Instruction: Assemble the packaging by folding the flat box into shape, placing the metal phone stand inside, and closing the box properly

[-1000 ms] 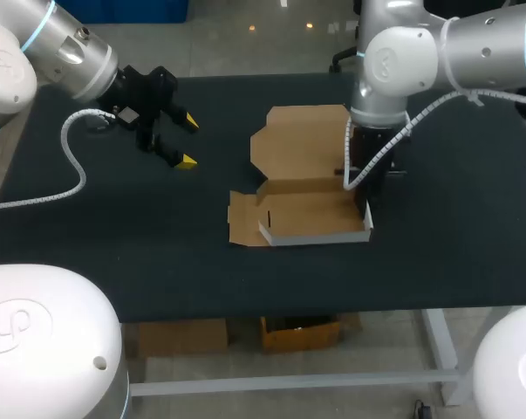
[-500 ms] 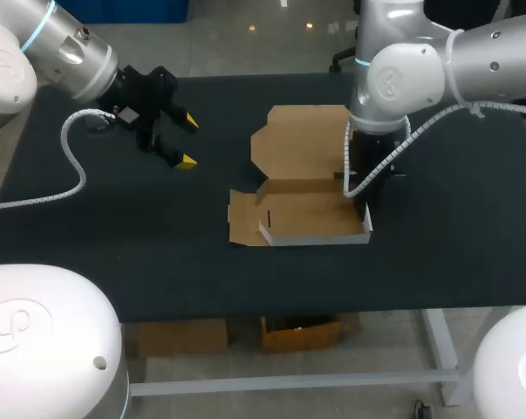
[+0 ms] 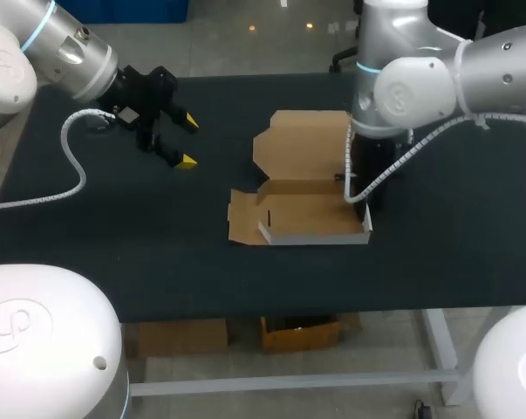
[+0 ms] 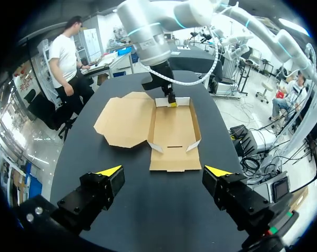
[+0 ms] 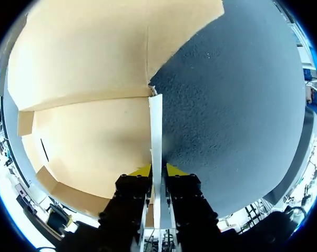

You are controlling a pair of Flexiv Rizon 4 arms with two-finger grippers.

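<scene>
The brown cardboard box (image 3: 310,214) lies half-folded near the middle of the black table (image 3: 114,227), its tray walls raised and its wide lid flap (image 3: 302,144) flat on the far side. The right gripper (image 5: 157,169) stands at the tray's right end, its yellow tips pinched together on the thin white-edged side wall (image 5: 156,131), one on each face. The left gripper (image 3: 186,142) hangs over bare tabletop well apart from the box, its fingers spread wide and holding nothing.
</scene>
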